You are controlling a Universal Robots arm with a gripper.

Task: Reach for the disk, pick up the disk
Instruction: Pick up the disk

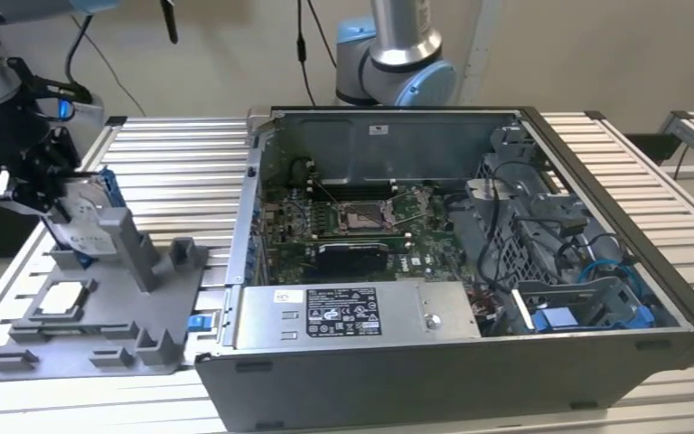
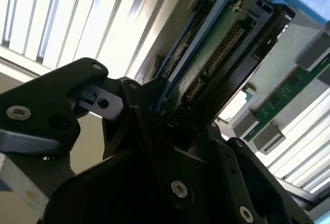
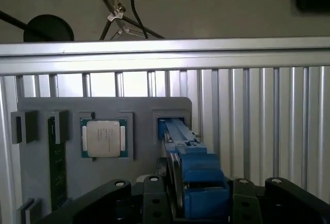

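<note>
The worktop was a bed of pale metal slats running out to a plain beige wall. The base of a second arm stood at its far edge. An open computer case took up most of the surface, from the middle to the exterior view's right. A grey fixture tray lay just beside the case on the exterior view's left, near the worktop's front corner.

The tool hung over the far end of that tray, its black fingers clamped against both sides of the disk. In the exterior view the disk stood on edge, leaning slightly, close beside the tray's upright post. In the first wrist view its blue caddy ran away from the tool toward a slot in the tray. I could not tell whether its end was touching the slot. In the second wrist view the disk's green circuit side faced the camera.

A square silvery chip sat in its own pocket next to that slot, with a memory stick further along. Bare slats lay open beyond the tray's far edge, and the case wall stood close on the other side.
</note>
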